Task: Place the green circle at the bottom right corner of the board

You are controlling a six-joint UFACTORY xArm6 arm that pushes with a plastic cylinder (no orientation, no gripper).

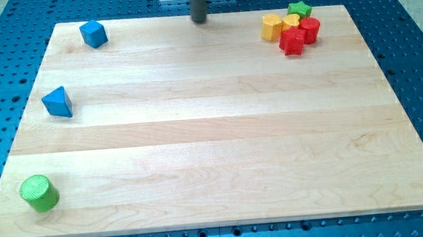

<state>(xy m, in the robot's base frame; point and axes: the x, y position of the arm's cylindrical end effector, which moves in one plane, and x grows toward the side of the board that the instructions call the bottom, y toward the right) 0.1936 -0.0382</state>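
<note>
The green circle, a short green cylinder, stands near the board's bottom left corner. My tip is at the top edge of the wooden board, near the middle, far from the green circle and touching no block.
A blue cube sits at the top left. A blue triangle block sits at the left edge. At the top right is a tight cluster: a yellow hexagon, a yellow block, a green star, a red star and a red cylinder.
</note>
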